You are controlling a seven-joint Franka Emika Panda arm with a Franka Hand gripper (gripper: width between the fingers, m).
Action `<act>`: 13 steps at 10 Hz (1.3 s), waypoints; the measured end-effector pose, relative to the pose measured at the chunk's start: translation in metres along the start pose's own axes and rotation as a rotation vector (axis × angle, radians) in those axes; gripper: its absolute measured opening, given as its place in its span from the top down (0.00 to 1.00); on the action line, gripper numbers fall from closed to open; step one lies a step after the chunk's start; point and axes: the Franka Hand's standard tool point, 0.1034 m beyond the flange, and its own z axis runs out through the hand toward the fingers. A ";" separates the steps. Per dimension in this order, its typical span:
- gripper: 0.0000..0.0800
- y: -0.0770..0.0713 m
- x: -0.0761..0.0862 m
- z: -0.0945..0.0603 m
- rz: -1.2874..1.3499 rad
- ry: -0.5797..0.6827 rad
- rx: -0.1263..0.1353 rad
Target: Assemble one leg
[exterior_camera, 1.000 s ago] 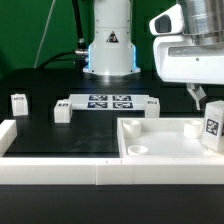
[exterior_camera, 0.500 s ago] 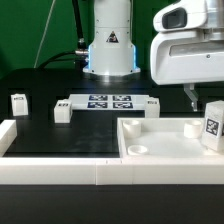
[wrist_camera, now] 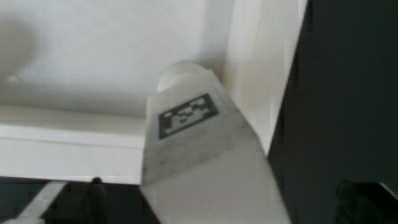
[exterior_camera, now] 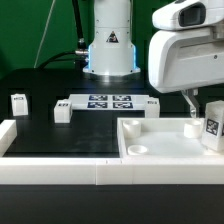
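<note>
Pincer (exterior_camera: 196, 108): one dark, slim finger (exterior_camera: 190, 103) shows below the boxy white wrist housing. The jaws are open, not closed on anything.

Leg (exterior_camera: 212, 126): just beside the visible finger, upright, over the panel's corner on the exterior view's right. It is a matte white plastic block with a square black-and-white tag on its face, partly cut off by the picture edge. In the wrist view the leg (wrist_camera: 199, 160) runs straight out from the pincer as a long block with a rounded end, tag (wrist_camera: 185, 115) facing the camera.

Panel (exterior_camera: 160, 157): directly under the pincer. It is smooth white and tray-like with a raised rim, and has a round socket near one corner.

Marker board (exterior_camera: 108, 101): thin, flat and white with four tags, well apart from the pincer on the matte black table (exterior_camera: 60, 140).

Second peg (exterior_camera: 152, 104): at the board's end nearer the pincer. Third peg (exterior_camera: 62, 110): at its farther end. Fourth peg (exterior_camera: 18, 103): farthest from the pincer.
</note>
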 end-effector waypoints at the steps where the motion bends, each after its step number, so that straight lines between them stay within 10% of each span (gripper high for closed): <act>1: 0.19 0.000 0.000 0.000 0.001 0.000 0.000; 4: 0.22 0.000 0.000 0.000 0.001 0.000 0.000; 6: 0.63 0.000 0.000 0.000 0.001 0.000 -0.001; 13: 0.63 0.006 0.001 0.001 0.617 0.021 0.004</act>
